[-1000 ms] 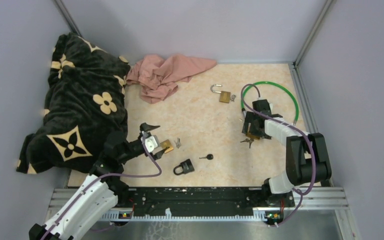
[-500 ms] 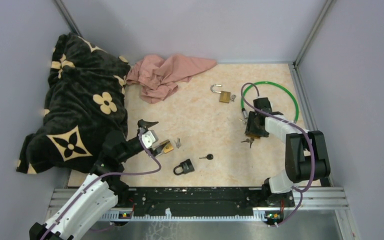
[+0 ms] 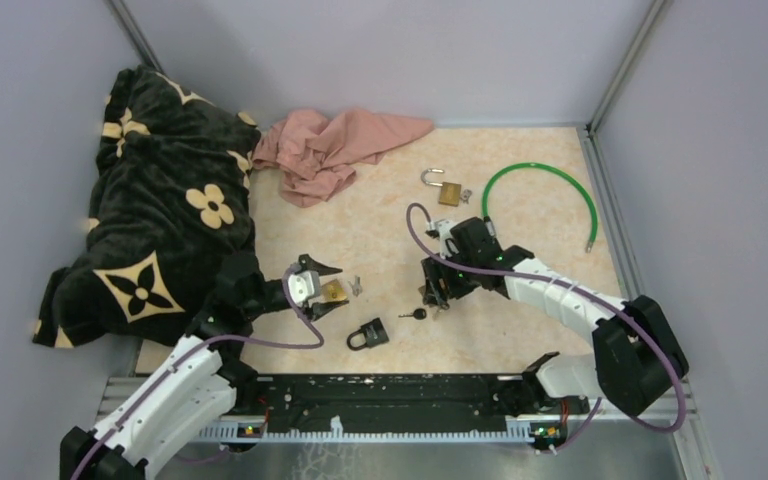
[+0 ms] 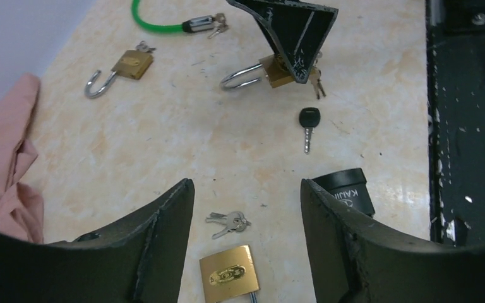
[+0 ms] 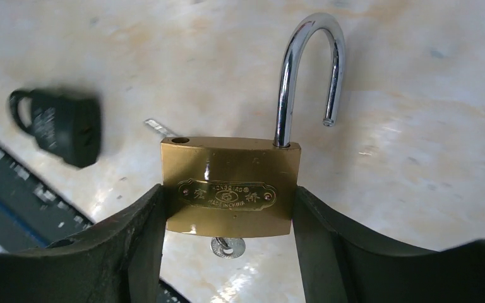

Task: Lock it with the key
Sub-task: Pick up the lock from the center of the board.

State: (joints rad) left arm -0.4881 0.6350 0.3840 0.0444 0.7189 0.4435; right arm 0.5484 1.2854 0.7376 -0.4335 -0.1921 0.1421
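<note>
My right gripper [image 5: 228, 197] is shut on a brass padlock [image 5: 230, 173] by its sides and holds it just above the table. Its steel shackle [image 5: 309, 69] is open, and a key [image 5: 228, 247] sticks out of its underside. In the top view the right gripper [image 3: 433, 290] is mid-table, and the left wrist view shows it with the padlock [image 4: 276, 71]. My left gripper [image 4: 246, 189] is open and empty over a small brass padlock [image 4: 228, 274] and a bunch of small keys [image 4: 229, 221]. The top view shows the left gripper [image 3: 322, 287] at front left.
A black padlock [image 3: 368, 334] and a black-headed key [image 3: 415, 314] lie near the front edge. Another open brass padlock [image 3: 447, 190] and a green cable [image 3: 545, 180] lie at the back right. A dark flowered blanket [image 3: 160, 210] and pink cloth [image 3: 330, 145] fill the left and back.
My right gripper has carried the brass padlock from beside the green cable leftward and forward to mid-table. My left gripper has shifted slightly right over the small padlock.
</note>
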